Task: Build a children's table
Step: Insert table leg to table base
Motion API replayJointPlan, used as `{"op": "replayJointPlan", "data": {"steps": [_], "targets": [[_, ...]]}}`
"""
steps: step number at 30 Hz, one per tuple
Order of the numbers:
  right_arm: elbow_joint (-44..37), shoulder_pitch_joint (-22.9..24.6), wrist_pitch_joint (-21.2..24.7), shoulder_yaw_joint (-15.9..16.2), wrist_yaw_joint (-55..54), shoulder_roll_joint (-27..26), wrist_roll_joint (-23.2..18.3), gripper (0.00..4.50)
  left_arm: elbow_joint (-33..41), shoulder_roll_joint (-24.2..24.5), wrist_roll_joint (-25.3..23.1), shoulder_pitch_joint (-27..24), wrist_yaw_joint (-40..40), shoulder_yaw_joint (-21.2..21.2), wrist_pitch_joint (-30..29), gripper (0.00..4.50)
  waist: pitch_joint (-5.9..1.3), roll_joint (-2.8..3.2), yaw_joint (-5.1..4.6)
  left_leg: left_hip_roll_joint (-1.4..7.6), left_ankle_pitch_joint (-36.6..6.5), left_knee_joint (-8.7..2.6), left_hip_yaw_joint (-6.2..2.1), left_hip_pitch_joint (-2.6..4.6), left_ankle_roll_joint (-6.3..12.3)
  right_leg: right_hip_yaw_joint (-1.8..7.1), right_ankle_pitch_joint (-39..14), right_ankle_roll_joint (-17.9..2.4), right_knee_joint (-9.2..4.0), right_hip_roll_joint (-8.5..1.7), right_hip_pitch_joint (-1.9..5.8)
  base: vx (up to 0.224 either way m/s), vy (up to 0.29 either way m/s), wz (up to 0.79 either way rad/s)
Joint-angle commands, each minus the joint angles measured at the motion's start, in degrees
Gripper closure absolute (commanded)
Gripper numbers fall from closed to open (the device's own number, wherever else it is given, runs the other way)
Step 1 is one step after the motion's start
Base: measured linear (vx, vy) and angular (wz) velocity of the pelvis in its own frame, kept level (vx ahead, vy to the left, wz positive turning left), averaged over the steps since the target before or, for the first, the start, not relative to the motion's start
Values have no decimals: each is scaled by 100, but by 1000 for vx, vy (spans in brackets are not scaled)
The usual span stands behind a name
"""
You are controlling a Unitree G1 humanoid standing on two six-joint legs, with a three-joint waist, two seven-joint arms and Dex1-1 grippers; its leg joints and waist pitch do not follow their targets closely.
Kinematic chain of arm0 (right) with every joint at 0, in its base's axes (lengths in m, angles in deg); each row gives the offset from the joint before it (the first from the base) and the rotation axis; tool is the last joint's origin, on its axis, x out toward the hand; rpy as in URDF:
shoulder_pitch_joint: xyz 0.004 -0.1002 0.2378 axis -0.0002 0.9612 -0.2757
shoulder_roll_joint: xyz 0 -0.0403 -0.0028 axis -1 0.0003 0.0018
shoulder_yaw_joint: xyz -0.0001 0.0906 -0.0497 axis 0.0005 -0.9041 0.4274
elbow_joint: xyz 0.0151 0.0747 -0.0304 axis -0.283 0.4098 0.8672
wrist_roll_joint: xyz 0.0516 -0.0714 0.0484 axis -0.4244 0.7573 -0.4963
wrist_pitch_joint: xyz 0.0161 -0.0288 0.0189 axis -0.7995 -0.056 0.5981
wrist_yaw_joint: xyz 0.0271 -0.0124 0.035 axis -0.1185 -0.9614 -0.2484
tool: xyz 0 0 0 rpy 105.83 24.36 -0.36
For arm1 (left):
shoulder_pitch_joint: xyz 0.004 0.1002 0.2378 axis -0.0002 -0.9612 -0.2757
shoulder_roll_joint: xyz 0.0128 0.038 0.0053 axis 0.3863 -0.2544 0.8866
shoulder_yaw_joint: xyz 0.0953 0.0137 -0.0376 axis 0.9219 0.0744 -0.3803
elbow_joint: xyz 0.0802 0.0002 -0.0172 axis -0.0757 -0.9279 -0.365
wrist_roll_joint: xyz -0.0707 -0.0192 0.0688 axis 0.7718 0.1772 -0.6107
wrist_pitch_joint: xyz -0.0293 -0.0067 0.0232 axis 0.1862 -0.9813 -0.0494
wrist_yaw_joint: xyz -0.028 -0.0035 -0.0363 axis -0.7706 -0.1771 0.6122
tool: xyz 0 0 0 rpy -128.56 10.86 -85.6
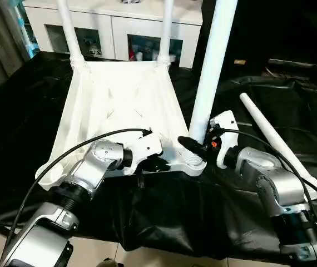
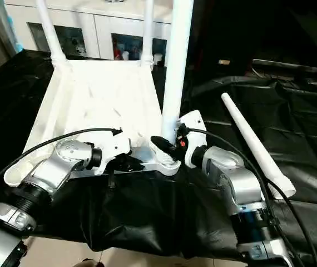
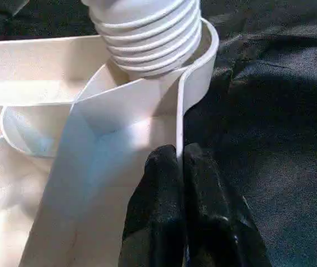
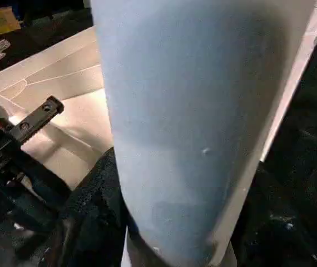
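Left claw (image 1: 157, 164), head views: black fingers pinched on the near rim of the children's table (image 1: 119, 105), which lies upside down on the black-draped tabletop (image 1: 30, 139). Right claw (image 1: 193, 147): clamped around the base of the upright leg (image 1: 211, 67) at the near right corner socket (image 1: 192, 162). Two further legs (image 1: 68, 28) stand in the far sockets; a fourth leg (image 1: 278, 143), loose, lies on the cloth to the right.

Left wrist view: fingers (image 3: 164, 217) pressed together on a thin, smooth rim wall; ribbed threads of the leg end (image 3: 147, 33) sit partly in the socket.

Right wrist view: smooth white tube (image 4: 197, 122), matte plastic, round.

Handling, judged: light, hollow, stiff; slick surface, likely to slip when twisted. Best hold: leg low near its threads; top by rim or ribs.
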Motion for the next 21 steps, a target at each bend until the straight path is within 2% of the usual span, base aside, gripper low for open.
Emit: {"op": "replayJointPlan", "data": {"steps": [1,10,12,16,21], "targets": [[191,-33,-32,-4,43,-17,60,257,28,35,32,-111,-90,-83,-85,450,-406,-1,51,105,-1454,-392,-73,130,-87,168,-1039,-1193,-448,-237,220,0,0,0],[479,-102,-31,125,140,12,150,257,39,109,45,-64,91,-81,-159,450,-410,-4,37,107,-1471,-394,-69,136,-83,167,-950,-1239,-444,-231,221,0,0,0],[400,-78,37,121,153,57,139,257,-21,125,43,-33,81,-100,-150,450,-411,-18,37,105,-1468,-394,-67,135,-78,167,-937,-1242,-442,-229,225,0,0,0],[174,2,187,97,229,179,78,257,-124,154,45,13,75,-142,-127,450,-406,1,31,103,-1532,-398,-70,139,-96,169,-1020,-1204,-457,-223,227,0,0,0],[-56,50,393,-22,295,221,-100,257,-168,164,49,39,87,-154,-107,450,-404,-6,27,105,-1600,-404,-77,138,-113,168,-1136,-1181,-467,-231,222,0,0,0]]}}
